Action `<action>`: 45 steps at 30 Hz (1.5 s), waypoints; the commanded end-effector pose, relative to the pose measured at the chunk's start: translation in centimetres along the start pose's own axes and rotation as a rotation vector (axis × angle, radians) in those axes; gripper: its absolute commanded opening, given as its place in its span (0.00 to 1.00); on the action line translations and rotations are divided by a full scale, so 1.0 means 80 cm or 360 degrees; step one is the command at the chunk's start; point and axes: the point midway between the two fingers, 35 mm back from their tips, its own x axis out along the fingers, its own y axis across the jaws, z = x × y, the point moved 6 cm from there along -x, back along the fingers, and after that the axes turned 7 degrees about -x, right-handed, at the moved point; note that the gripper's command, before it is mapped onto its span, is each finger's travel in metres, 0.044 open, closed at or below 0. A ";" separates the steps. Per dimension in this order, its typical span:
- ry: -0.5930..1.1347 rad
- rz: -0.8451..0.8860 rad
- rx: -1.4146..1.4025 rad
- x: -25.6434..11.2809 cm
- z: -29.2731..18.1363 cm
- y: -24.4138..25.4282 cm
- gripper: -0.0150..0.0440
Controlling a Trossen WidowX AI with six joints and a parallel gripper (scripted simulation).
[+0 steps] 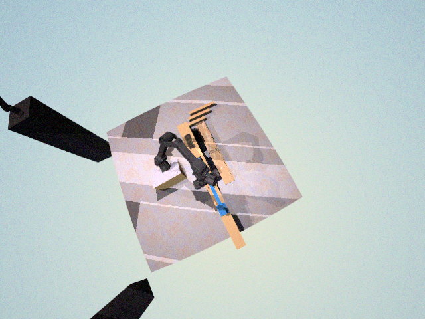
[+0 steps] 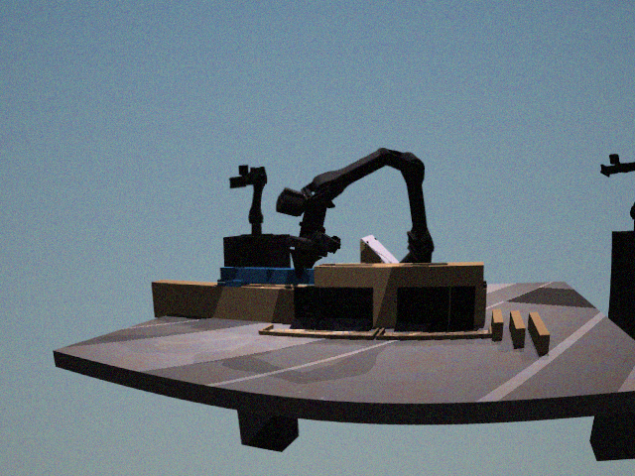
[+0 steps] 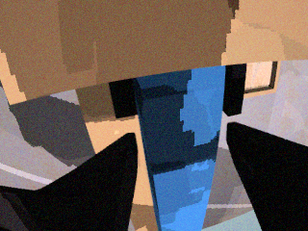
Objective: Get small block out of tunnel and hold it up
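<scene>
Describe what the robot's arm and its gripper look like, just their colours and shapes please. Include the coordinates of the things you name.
The arm [image 1: 189, 153] [image 2: 353, 176] is dark, nearly black, with slim straight links and chunky, blocky joints. Its gripper [image 2: 299, 274] [image 3: 182, 132] has two black fingers that narrow toward blunt tips. I see no sleeve, and no markings or loose cables that I can make out.
</scene>
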 end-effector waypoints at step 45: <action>-0.0023 -0.0004 0.0004 0.005 -0.065 0.008 0.70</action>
